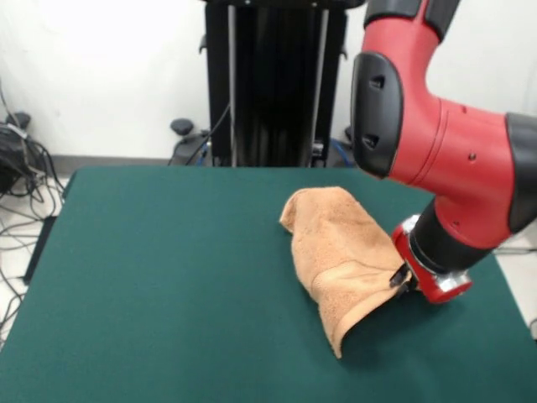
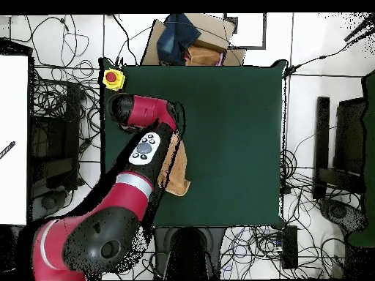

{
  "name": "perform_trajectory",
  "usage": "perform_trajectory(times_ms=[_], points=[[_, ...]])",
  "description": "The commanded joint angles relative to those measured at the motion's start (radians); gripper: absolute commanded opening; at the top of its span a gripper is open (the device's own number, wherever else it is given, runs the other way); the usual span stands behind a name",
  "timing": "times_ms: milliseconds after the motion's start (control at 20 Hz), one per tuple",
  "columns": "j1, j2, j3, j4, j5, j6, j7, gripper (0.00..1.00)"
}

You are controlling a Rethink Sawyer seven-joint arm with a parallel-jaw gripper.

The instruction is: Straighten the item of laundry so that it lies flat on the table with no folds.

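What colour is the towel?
The towel is peach-orange, lying crumpled on the green table. It shows best in the front view.

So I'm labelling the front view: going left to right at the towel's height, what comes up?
Bare green table → peach towel, bunched and folded → gripper at the towel's right edge → red arm.

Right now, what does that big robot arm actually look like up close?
The arm is made of thick, rounded red shells with black caps and black bands at the joints. A silvery ring sits at its red wrist end, where a small dark hand sticks out. From above, one link carries a pale oval panel with dark round buttons.
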Motion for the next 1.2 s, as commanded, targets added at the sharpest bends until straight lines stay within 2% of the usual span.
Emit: perform_trajectory(times_ms=[50,500,800,1000,1200], points=[[0.027,-0.033,0.139,0.13,0.092,0.088,0.323,0.0],[0.045,-0.022,0.17,0.119,0.164,0.069,0.345,0.0],[0.049,0.072,0.167,0.063,0.188,-0.026,0.337,0.0],[0.051,0.085,0.173,0.053,0.209,-0.029,0.33,0.0],[0.059,0.139,0.153,0.001,0.21,-0.048,0.336,0.0]])
